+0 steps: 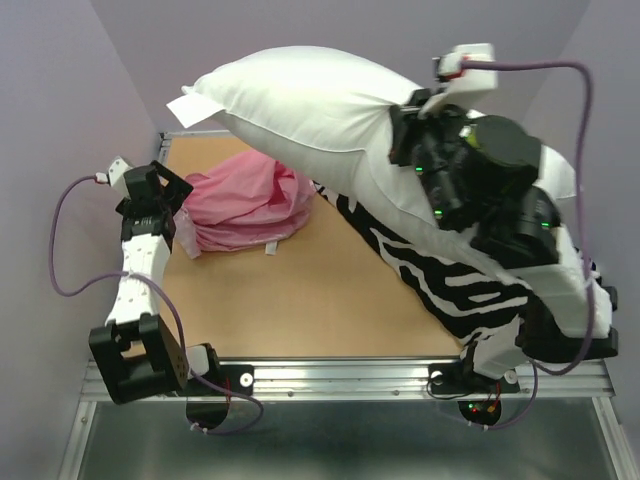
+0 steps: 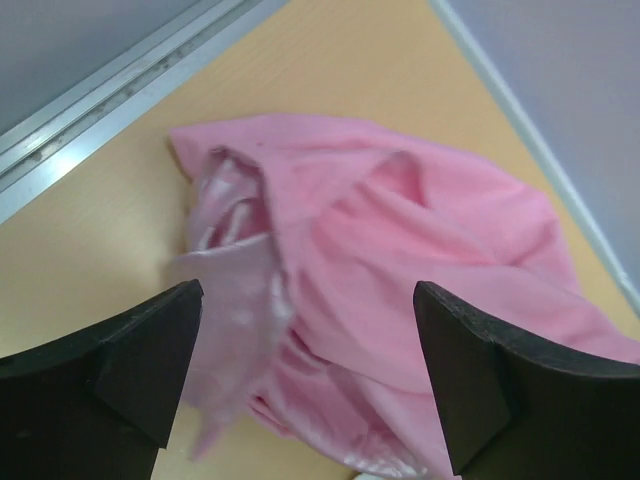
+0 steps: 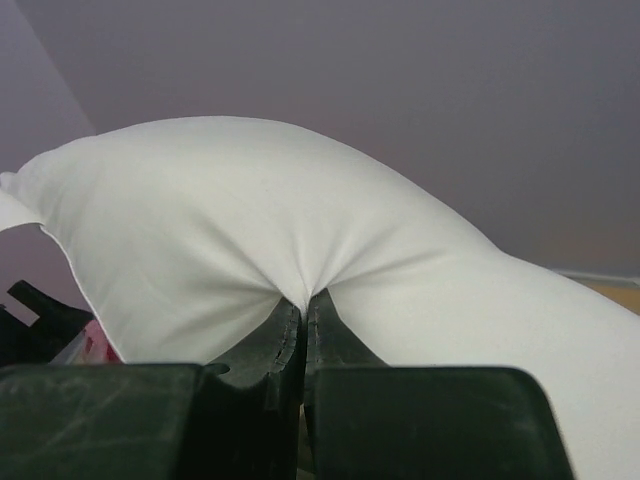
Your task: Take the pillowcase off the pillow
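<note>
The left claw [image 2: 305, 370] stands wide open with nothing between its fingers, poised just above the pillowcase [image 2: 400, 290]. That pink cover lies crumpled in a heap on the table [image 1: 300, 300] toward the far left corner, directly below and ahead of this claw and well apart from the other arm.

The right claw [image 3: 303, 320] is pinched tight on a fold of the pillow [image 1: 310, 110], holding it up in the air over the far half of the table. The pillow's long axis runs from the far left down toward the right edge, above a zebra-striped blanket [image 1: 450, 280].

Judging by this, the cover is already off; the pillow only needs setting down, a job for the right arm.
</note>
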{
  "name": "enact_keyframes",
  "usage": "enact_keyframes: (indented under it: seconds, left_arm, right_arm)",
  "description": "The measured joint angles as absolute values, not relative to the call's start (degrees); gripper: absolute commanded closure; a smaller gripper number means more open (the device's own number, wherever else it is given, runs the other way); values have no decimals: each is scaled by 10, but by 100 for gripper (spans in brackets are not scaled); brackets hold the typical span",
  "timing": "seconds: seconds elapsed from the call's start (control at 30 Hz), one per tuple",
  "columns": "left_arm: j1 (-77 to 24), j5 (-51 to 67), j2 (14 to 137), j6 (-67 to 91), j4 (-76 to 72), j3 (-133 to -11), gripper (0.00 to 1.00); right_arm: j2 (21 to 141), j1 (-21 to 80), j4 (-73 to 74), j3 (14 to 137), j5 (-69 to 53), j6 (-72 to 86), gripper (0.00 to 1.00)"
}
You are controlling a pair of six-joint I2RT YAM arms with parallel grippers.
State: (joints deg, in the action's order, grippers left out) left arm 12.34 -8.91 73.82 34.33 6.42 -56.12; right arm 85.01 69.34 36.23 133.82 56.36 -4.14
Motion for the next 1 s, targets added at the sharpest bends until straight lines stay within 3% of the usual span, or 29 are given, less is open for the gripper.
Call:
enact_keyframes:
  seconds: [0.37, 0.63, 0.8, 0.83, 0.87, 0.97, 1.0]
  left_arm:
    - [123, -63, 494, 325, 124, -567, 1]
    - [124, 10, 424, 314, 135, -606, 1]
    - [124, 73, 411, 305, 132, -604, 1]
    - [124, 83, 409, 303, 130, -600, 1]
    - [124, 90, 407, 301, 126, -593, 1]
    - [124, 117, 396, 289, 126, -561, 1]
    - [123, 130, 391, 283, 126, -548, 1]
  right_arm:
    - [1052, 650, 269, 1253, 460, -42, 99]
    - [1043, 607, 209, 1003, 345, 79, 99]
    - [979, 616, 84, 821, 250, 155, 98]
    - [963, 621, 65, 793, 230, 170, 93]
    - [948, 626, 44, 764, 205, 188, 78]
    - [924, 632, 18, 718, 153, 224, 51]
    - [916, 631, 11, 705, 135, 238, 34]
